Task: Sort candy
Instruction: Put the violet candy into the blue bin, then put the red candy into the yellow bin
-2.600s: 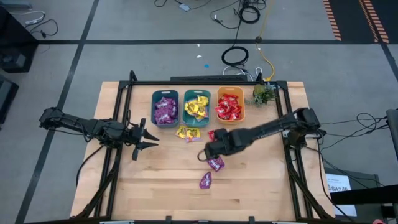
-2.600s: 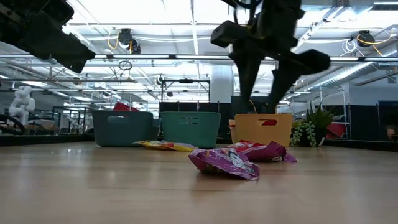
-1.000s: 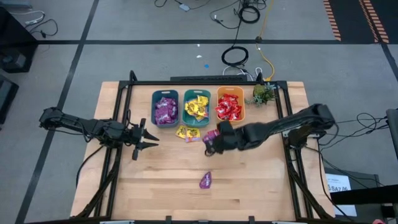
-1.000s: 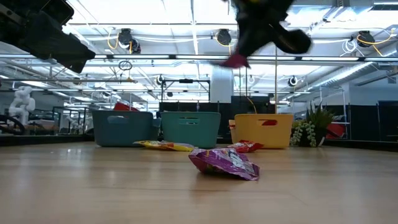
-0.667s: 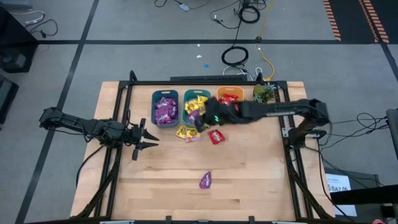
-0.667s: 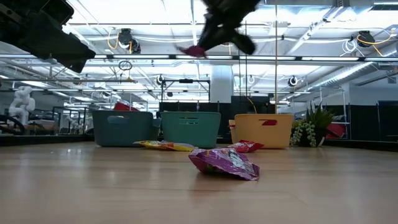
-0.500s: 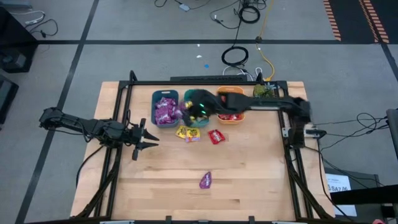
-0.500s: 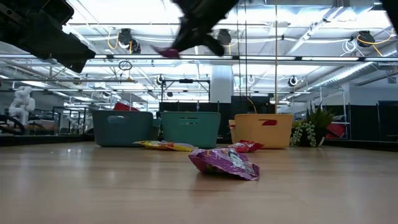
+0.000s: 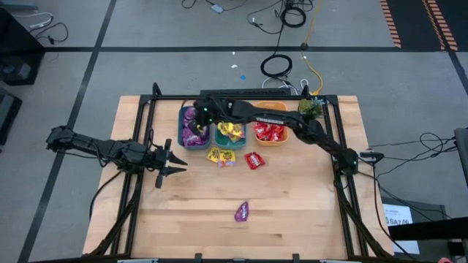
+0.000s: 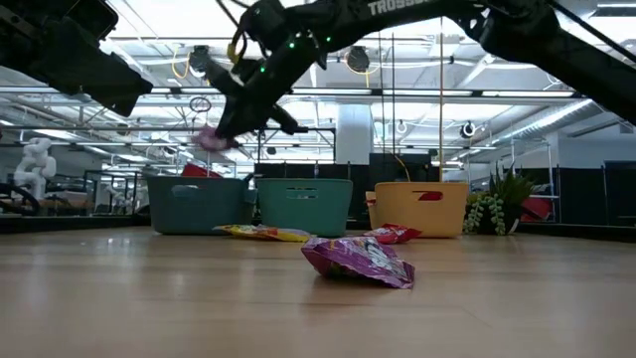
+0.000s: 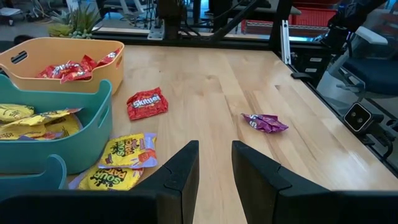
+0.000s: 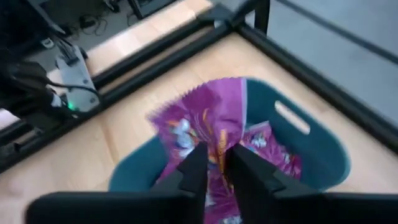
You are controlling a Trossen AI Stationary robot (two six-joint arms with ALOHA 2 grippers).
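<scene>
My right gripper [image 9: 196, 114] hangs over the left teal bin [image 9: 183, 126], which holds purple candy. It has a purple candy packet [image 12: 208, 124] at its fingertips, seen as a pink blur [image 10: 211, 139] in the low view. The middle teal bin [image 9: 231, 109] holds yellow candy and the orange bin [image 9: 284, 130] holds red candy. Loose on the table lie yellow packets [image 9: 221, 156], a red packet [image 9: 254, 160] and a purple packet [image 9: 242, 212]. My left gripper [image 9: 170, 162] waits open at the table's left, nothing between its fingers [image 11: 184, 168]. My right gripper has the purple packet's near edge [image 12: 214, 149] between its two fingertips, which stand only slightly apart. The fingers slant down from the table's right side. The packet sticks out ahead of the fingers, clear of the bin and the candy below it.
A small green plant [image 9: 308, 109] stands at the far right, beside the orange bin. Black frame rails [image 9: 146, 131] run along the table's left, right and far edges. Bare wood [image 9: 292, 212] spreads across the near half around the lone purple packet.
My right gripper has swept from the table's middle toward the far left, passing over the middle bin to above the left bin. It rolled as it went. The purple packet travelled with it, high above the table.
</scene>
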